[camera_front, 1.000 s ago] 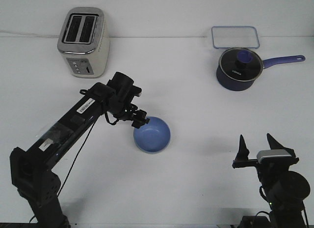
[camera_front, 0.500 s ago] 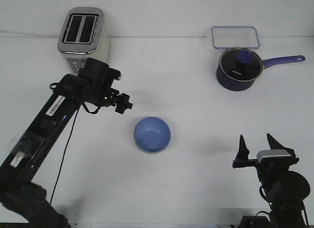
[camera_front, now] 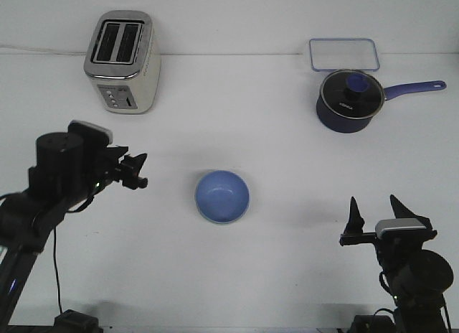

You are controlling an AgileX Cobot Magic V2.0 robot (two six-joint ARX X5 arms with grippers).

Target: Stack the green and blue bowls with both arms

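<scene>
The blue bowl sits upright on the white table near the middle. A thin pale greenish edge runs under its near rim, and no separate green bowl shows. My left gripper hangs to the left of the bowl, well apart from it. Its fingers are open and hold nothing. Near the front right, far from the bowl, my right gripper points up with its fingers open and empty.
A cream toaster stands at the back left. At the back right are a dark blue saucepan with a glass lid and a long handle, and behind it a clear rectangular container.
My left gripper has risen from near the blue bowl's left rim and drawn away to the left. The bowl stays put. The right arm has not moved.
</scene>
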